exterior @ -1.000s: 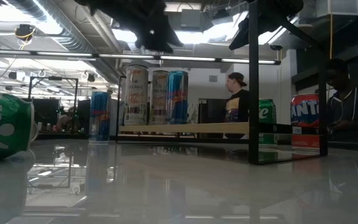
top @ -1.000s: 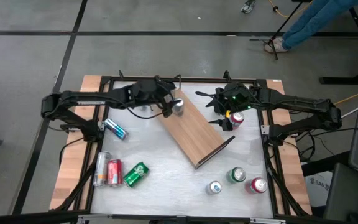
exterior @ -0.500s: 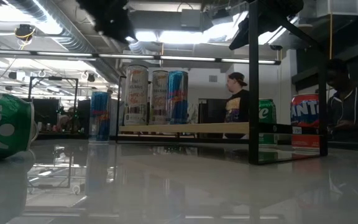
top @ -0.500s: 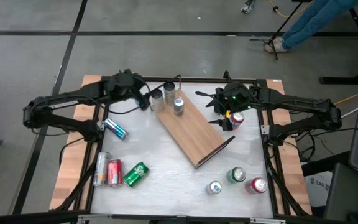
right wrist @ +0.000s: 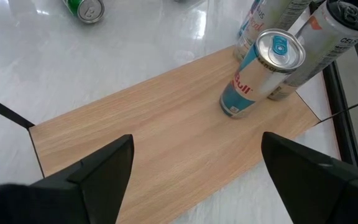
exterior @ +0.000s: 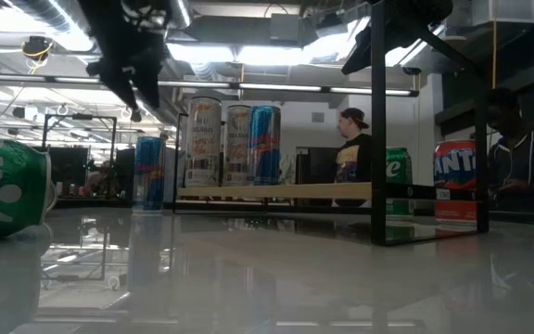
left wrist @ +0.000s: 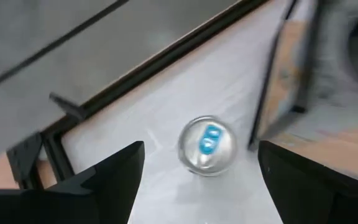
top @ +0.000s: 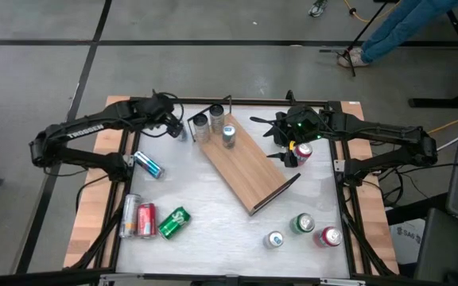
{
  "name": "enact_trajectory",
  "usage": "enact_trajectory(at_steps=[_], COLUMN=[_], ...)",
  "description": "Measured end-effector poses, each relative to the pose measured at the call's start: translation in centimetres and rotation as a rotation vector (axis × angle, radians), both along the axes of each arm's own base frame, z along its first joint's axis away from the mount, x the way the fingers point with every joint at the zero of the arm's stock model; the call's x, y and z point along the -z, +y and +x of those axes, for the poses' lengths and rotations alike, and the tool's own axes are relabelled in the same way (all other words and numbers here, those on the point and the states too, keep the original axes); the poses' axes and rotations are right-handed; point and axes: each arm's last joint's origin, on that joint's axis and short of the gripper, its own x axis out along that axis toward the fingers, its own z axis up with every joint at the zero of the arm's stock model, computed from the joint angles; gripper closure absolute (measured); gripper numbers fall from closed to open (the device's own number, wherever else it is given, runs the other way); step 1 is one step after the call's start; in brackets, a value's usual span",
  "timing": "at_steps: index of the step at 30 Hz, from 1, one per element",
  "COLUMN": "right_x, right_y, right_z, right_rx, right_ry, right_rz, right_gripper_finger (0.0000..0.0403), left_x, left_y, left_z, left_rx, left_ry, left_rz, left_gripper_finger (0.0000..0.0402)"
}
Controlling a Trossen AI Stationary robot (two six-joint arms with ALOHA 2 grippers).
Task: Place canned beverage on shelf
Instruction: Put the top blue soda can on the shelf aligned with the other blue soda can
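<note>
**Operator:** Report the position of the shelf and its load.

**Technician:** The long light-brown wooden shelf with thin black end rails (top: 247, 165) lies diagonally on the white tabletop (top: 205, 214). Three tall slim cans stand upright at its far end: a blue-and-silver can (top: 228, 136) on the board, and two silver cans (top: 217, 117) and (top: 200, 125) just beside it at the rail. In the low view they stand in one row on the board (exterior: 276, 191).

**Operator:** State of the left gripper?

**Technician:** The left gripper (top: 183, 129) hangs in the air beside the shelf's far end, on the side facing away from the right arm. Its fingers are spread and hold nothing. An upright blue-and-silver can (left wrist: 207, 145) stands on the table below it, between the fingers in the wrist view but untouched.

**Operator:** State of the right gripper?

**Technician:** The right gripper (top: 281, 153) sits at the opposite long side of the shelf, near the middle of the board. Its fingers are spread wide and hold nothing. A red can (top: 302, 152) stands just beside it, away from the shelf.

**Operator:** Other cans?

**Technician:** On the left arm's side of the shelf, a blue can (top: 147, 164) lies alone; nearer the front edge lie a silver can (top: 130, 214), a red can (top: 145, 220) and a green can (top: 173, 222). Beyond the shelf's near end stand a silver-topped can (top: 274, 239), a green can (top: 303, 223) and a red can (top: 328, 236).
</note>
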Motion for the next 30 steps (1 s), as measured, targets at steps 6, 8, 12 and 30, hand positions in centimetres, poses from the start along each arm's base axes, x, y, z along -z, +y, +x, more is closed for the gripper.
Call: enact_trajectory(at_steps=[6, 8, 12, 30], right_x=[0.0, 0.0, 0.0, 0.0], right_y=[0.0, 0.0, 0.0, 0.0], right_z=[0.0, 0.0, 0.0, 0.0], right_rx=[0.000, 0.000, 0.000, -0.001], right_ry=[0.000, 0.000, 0.000, 0.000], right_rz=[0.000, 0.000, 0.000, 0.000], right_gripper_finger=[0.0061, 0.0061, 0.0061, 0.0061], left_x=[2.8, 3.5, 4.0, 7.0], left_y=[0.9, 1.0, 1.2, 1.0], left_z=[0.1, 0.4, 0.7, 0.4], left_rx=[-0.059, -0.049, -0.043, -0.066], left_ry=[-0.022, -0.059, -0.101, -0.110], left_rz=[-0.032, -0.038, -0.025, -0.027], left_gripper_finger=[0.0098, 0.0098, 0.0098, 0.0098])
